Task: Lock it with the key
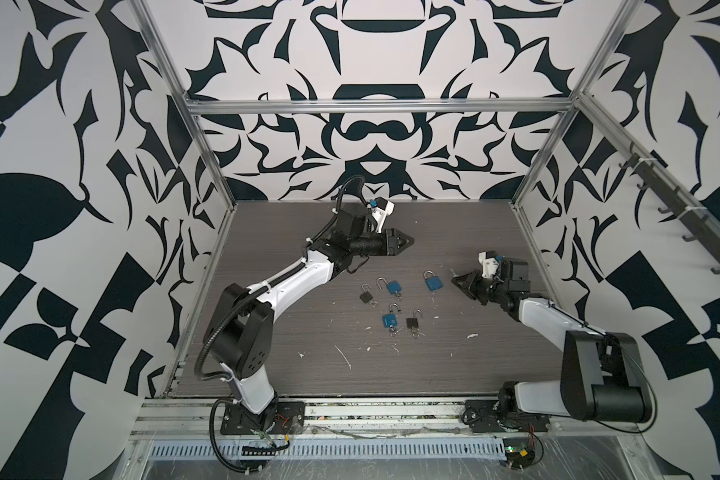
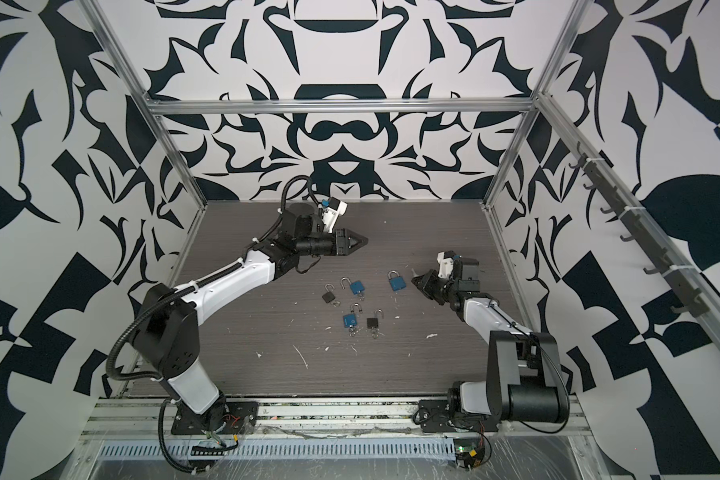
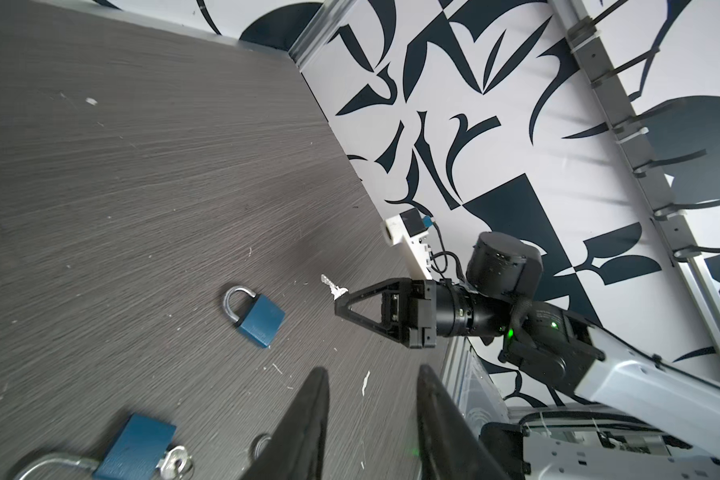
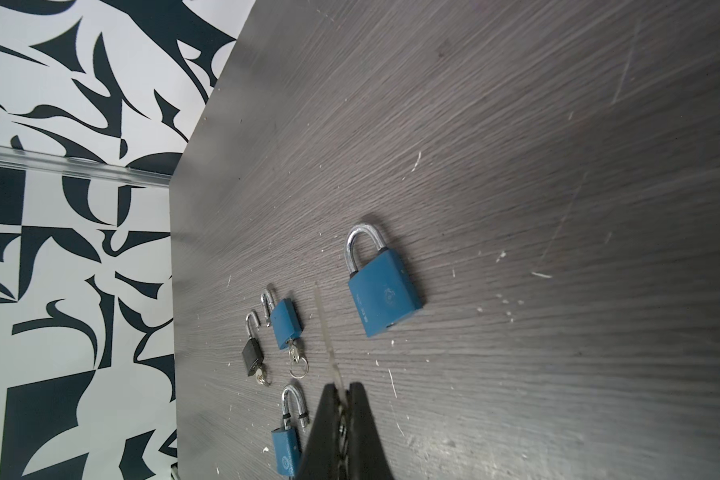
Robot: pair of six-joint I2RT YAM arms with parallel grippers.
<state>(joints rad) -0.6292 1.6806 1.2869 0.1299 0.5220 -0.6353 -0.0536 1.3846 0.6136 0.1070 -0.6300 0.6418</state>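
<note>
My right gripper is shut on a small silver key, whose blade sticks out past the fingertips toward the padlocks. The nearest one is a blue padlock lying flat with its shackle down and no key in it, just left of that gripper in both top views. My left gripper hangs open above the table behind the padlocks, with nothing between its fingers.
Several more padlocks lie mid-table with raised shackles and keys in them: a blue one, a black one, another blue and another black. Patterned walls and metal frame posts enclose the table.
</note>
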